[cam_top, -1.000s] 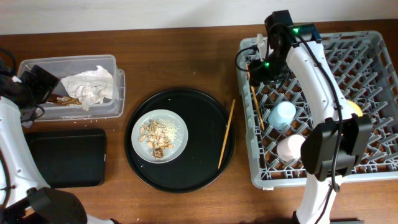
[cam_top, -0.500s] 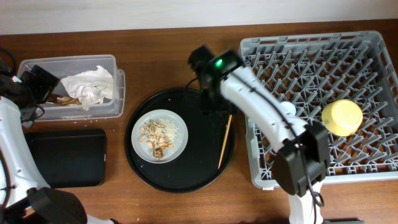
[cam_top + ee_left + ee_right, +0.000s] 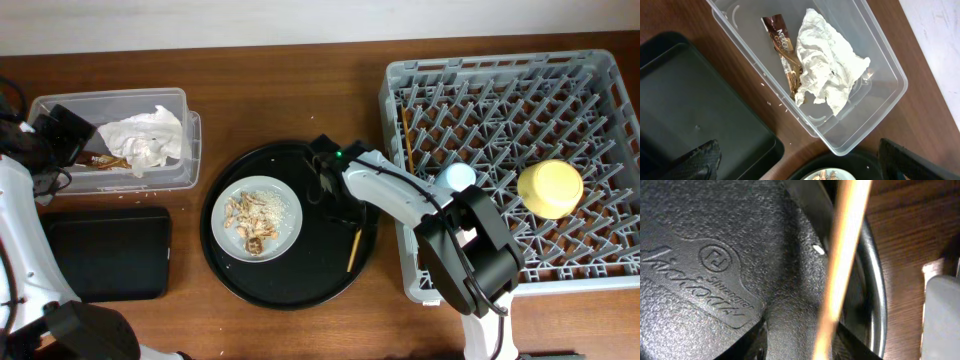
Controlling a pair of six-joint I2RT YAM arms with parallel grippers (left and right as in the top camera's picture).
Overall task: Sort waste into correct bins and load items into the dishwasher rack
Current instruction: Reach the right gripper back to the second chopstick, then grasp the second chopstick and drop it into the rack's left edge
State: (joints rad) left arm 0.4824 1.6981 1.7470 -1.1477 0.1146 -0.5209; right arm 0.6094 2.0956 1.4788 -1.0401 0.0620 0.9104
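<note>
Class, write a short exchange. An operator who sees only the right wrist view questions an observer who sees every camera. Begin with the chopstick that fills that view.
Operator: I see one chopstick close up. Where is its partner?
Observer: The other chopstick lies in the rack, near its left edge.
Operator: Is any waste outside the bins?
Observer: Yes, scraps sit on the plate.
</note>
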